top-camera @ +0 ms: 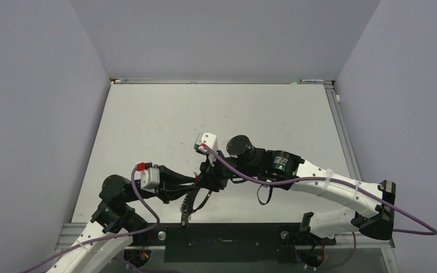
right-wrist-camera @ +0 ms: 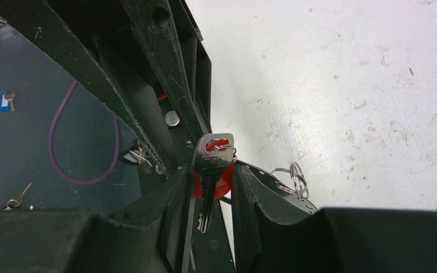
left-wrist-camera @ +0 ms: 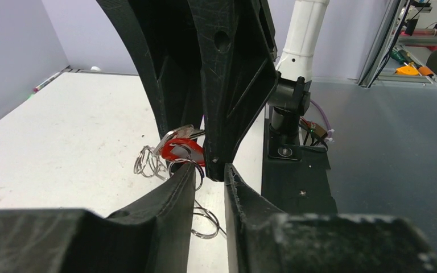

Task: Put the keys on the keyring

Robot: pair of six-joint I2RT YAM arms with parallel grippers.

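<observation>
My two grippers meet above the table's near edge. My right gripper (top-camera: 209, 173) (right-wrist-camera: 210, 169) is shut on the red-tagged key (right-wrist-camera: 223, 181) (left-wrist-camera: 179, 151). A silver key (right-wrist-camera: 211, 162) hangs in front of the tag between the fingers. My left gripper (top-camera: 198, 181) (left-wrist-camera: 210, 170) has its jaws a narrow gap apart and is not shut on the keyring (top-camera: 192, 200) (right-wrist-camera: 270, 183), which hangs below both grippers. Wire loops (left-wrist-camera: 146, 162) (right-wrist-camera: 296, 176) stick out from its rim. The hoop's face is mostly hidden by the fingers.
The white table (top-camera: 233, 114) stretches away behind the grippers. The black base plate (top-camera: 222, 242) (left-wrist-camera: 296, 182) lies at the near edge, with the right arm's base (left-wrist-camera: 287, 108) on it. Two loose keys (right-wrist-camera: 16, 200) (right-wrist-camera: 5, 100) lie on the dark floor beyond the table.
</observation>
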